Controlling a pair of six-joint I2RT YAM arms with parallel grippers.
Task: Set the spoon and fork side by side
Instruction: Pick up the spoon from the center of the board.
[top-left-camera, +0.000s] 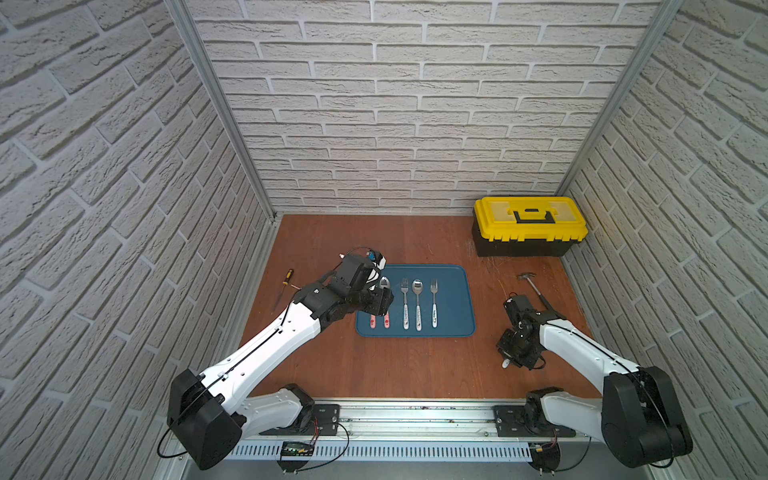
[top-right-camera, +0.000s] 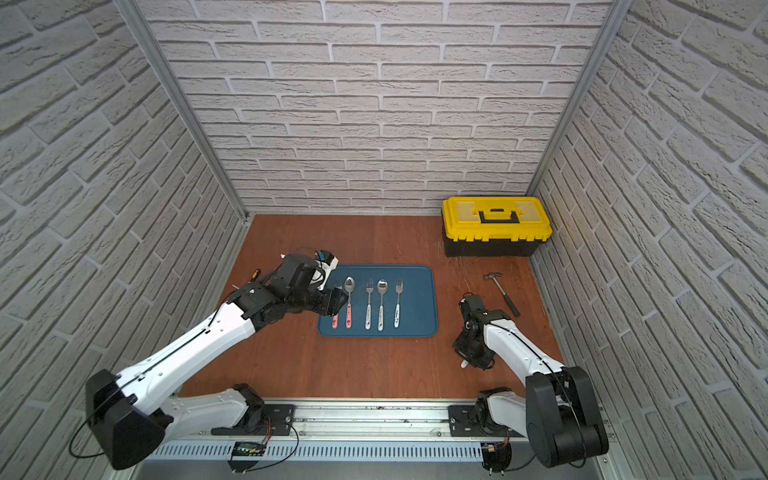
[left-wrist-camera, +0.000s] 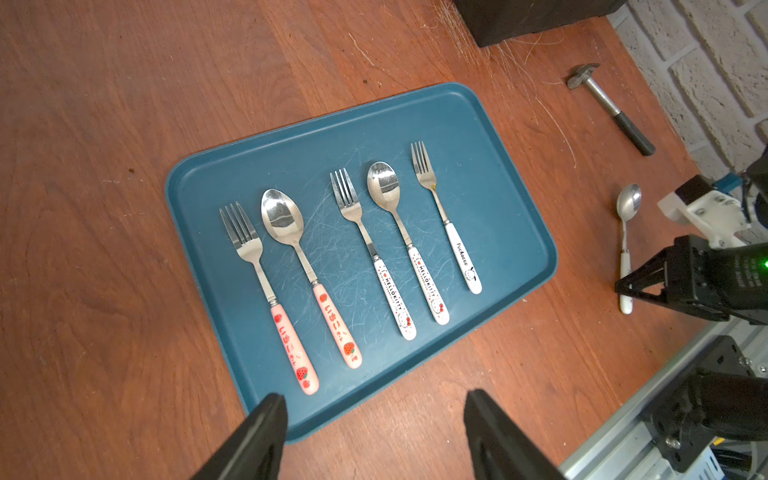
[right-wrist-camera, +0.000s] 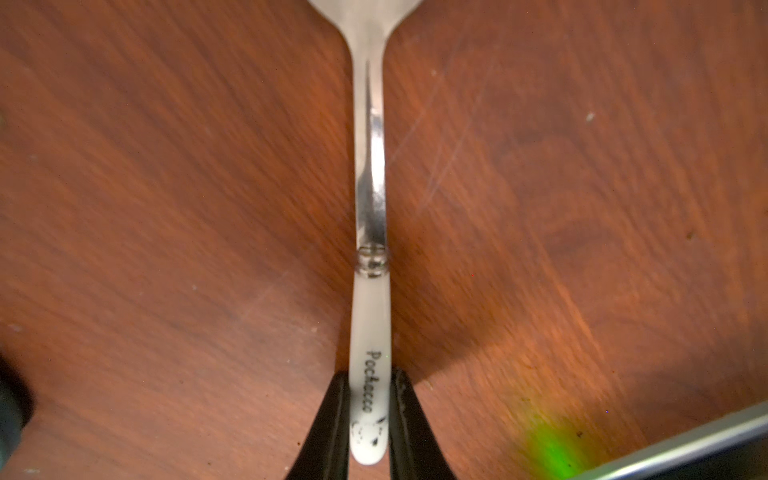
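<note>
Right wrist view shows spoon clamped handle-first in right gripper

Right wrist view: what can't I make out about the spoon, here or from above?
- Pochacco spoon: bowl cut off by the right wrist view's edge.
- In both top views the right gripper covers it except the handle tip; lift unclear.
- Pink fork: left gripper hides its middle in a top view.

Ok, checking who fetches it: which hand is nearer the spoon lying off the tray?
Right. The right hand clasps the spoon's white handle; the left hand hovers over the tray's left side.
</note>
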